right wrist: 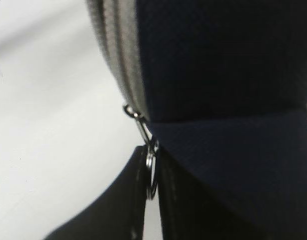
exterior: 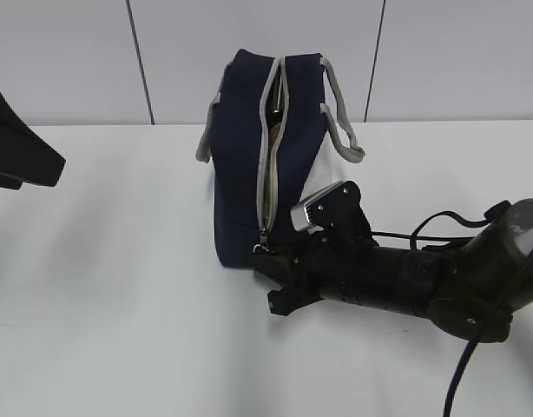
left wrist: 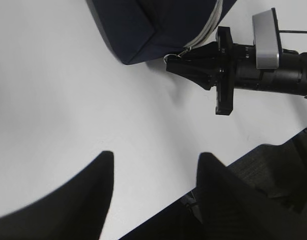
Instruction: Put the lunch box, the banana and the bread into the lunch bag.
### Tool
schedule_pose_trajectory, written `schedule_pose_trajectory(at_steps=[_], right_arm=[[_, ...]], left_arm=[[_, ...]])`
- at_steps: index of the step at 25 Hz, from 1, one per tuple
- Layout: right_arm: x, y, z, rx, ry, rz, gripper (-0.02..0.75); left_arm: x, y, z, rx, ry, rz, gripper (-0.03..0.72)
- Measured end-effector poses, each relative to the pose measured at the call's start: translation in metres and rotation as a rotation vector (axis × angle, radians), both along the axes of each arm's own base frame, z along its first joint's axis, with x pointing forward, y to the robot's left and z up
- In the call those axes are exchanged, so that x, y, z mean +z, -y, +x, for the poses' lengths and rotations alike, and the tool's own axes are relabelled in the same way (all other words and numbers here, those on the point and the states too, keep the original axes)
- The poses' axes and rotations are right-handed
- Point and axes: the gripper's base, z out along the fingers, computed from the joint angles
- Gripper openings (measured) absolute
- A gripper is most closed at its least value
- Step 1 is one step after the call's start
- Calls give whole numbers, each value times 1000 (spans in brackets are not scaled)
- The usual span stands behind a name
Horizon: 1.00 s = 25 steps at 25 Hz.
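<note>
One lunch bag (exterior: 249, 174) stands on the white table (exterior: 119, 304), its grey zipper (exterior: 268, 165) running lengthwise toward the camera and gaping at the far end; its contents are unclear. The right claw (exterior: 265, 257) pinches the ring pull (right wrist: 151, 170) at the bag's near end. The left claw (left wrist: 153, 190) hangs spread, well apart.

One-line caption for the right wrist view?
Right gripper shut on the ring pull of the navy lunch bag's grey zipper.

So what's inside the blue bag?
The lunch bag is unzipped along the top. Through the narrow gap you can see only a dark sliver with a reddish-brown bit. Everything else inside is hidden by the fabric.
</note>
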Motion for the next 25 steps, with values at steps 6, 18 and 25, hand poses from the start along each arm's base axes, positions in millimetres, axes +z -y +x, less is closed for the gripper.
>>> schedule_pose_trajectory(at_steps=[6,18,25], right_arm=[[-1,0,0,-1,-3,-5,47],[-1,1,-1,-2,-6,-8,47],[6,2,-2,-4,5,-9,42]], left_arm=[[0,0,0,0,-1,-1,382],[0,0,0,0,-1,-1,379],[0,0,0,0,-1,-1,379]])
